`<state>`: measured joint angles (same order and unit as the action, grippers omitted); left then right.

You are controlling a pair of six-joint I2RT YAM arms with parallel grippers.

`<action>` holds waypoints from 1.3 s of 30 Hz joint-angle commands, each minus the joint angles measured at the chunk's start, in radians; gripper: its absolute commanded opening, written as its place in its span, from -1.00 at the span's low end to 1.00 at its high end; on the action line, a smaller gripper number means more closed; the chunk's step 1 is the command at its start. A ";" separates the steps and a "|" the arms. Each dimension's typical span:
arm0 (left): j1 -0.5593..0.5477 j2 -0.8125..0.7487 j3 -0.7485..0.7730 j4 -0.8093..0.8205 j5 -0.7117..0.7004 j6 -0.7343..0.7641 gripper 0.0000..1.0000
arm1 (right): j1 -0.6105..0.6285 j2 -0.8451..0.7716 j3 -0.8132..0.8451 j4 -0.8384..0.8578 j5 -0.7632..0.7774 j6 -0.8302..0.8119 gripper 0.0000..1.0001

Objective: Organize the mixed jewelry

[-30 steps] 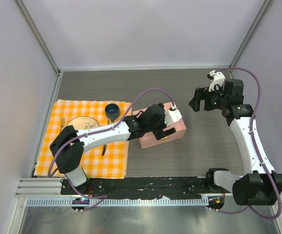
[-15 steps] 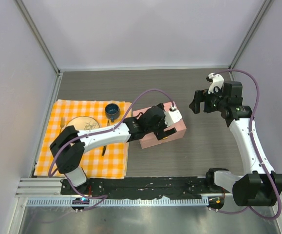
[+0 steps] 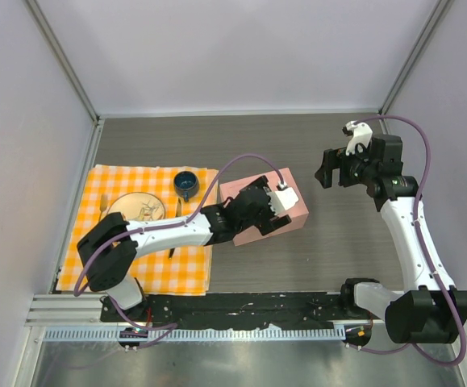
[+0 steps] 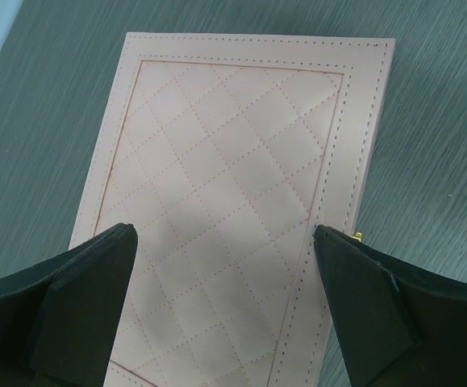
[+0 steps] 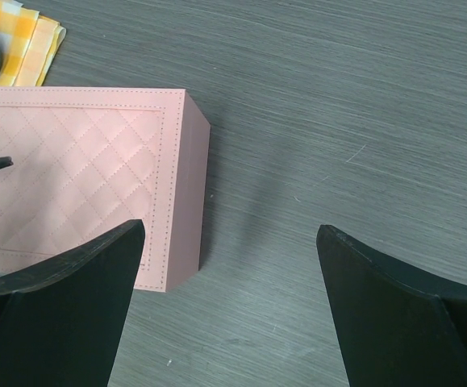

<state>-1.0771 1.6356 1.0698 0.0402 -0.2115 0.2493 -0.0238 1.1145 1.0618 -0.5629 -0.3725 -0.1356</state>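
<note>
Pink quilted leatherette fills the left wrist view: the box [image 4: 233, 185] lies closed on the grey table [image 3: 338, 250], just right of the checked cloth [image 3: 96, 250]. The left gripper [image 4: 223, 242] hangs over its lid, jaws spread wide and gripping nothing. The right gripper [image 5: 231, 234] hovers off the box's right end, equally wide and empty.

The jewelry itself I cannot find in any view. It may sit on the plate [image 3: 118, 203] near the cup [image 3: 186, 182], or inside the box, but nothing that small resolves. Such pieces are likely light, hard and slippery, best pinched with the very fingertips. The box looks stiff and light, and its lid should lift from the edge by the gold clasp [image 4: 356, 236].

Only the left wrist view shows that clasp, only the top view shows the plate, and the right wrist view alone shows the box's end wall.
</note>
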 commanded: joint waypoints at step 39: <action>0.388 -0.338 0.257 -0.378 0.247 -0.245 0.99 | -0.005 0.011 0.210 -0.061 0.222 0.011 0.92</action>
<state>-0.7521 1.3552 1.2594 -0.3252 -0.0307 0.0731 -0.0238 1.1347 1.2095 -0.6247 -0.2161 -0.1532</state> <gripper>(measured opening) 0.996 0.956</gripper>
